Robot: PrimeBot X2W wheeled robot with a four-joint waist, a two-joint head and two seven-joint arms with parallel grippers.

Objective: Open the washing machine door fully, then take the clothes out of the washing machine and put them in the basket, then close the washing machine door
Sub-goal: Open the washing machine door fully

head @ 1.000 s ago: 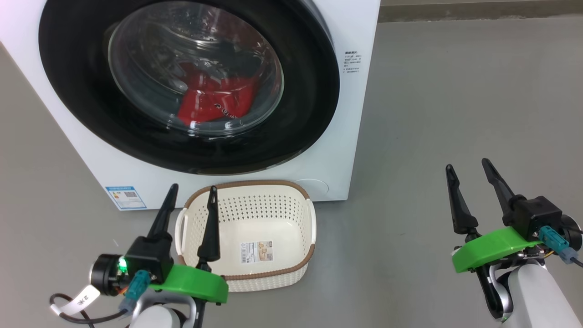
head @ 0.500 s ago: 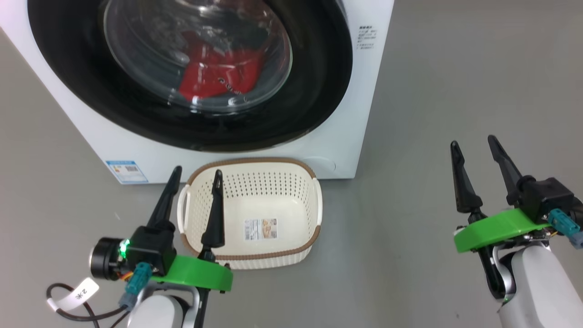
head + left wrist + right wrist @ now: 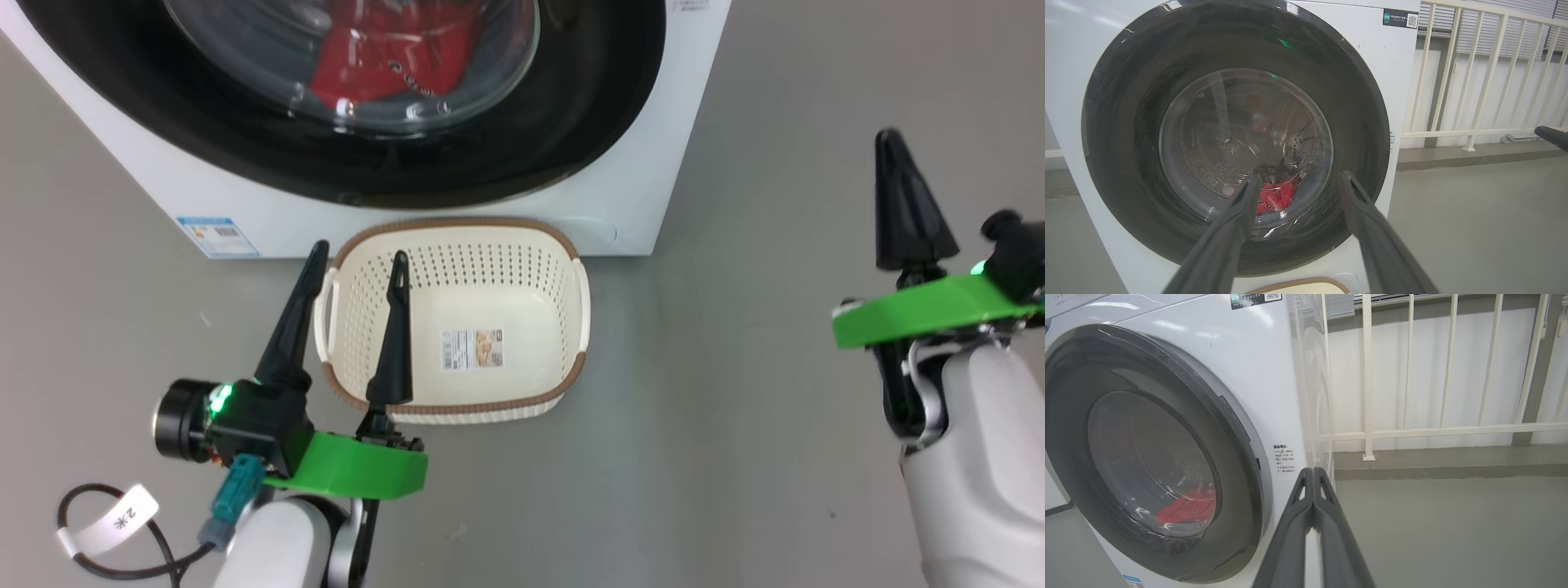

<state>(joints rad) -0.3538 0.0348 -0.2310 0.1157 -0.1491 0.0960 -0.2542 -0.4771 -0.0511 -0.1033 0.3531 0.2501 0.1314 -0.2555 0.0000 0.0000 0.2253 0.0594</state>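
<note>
So closest to the camera you've got the left claw (image 3: 360, 249), fingers spread wide with nothing between them. From the head view, one finger crosses the left handle of the basket (image 3: 457, 221) and the other crosses its inside. Can't tell how high it sits over it. In its own wrist view the left claw (image 3: 1300, 176) points straight at the lower part of the door glass, with a sliver of the basket rim (image 3: 1298, 281) at the bottom edge.

The right claw (image 3: 890, 139) is way off to the right over bare floor (image 3: 735, 408). Its fingers are pressed tight together and it's pinching nothing. It's well apart from the basket and off to the right of the machine. In its wrist view the right claw (image 3: 1312, 470) lines up with the machine's right front corner.

The basket sits on the floor just in front of the washing machine (image 3: 620, 188), with only a sticker (image 3: 472, 349) on its bottom.

The door (image 3: 571, 122) is slightly ajar, its right edge a little off the front. The clothes (image 3: 384, 49) are a red heap low in the drum behind the glass, beyond both claws and touched by neither. There's a blue label (image 3: 211, 237) at the machine's lower left.

Behind it all is a cream railing (image 3: 1474, 81).
</note>
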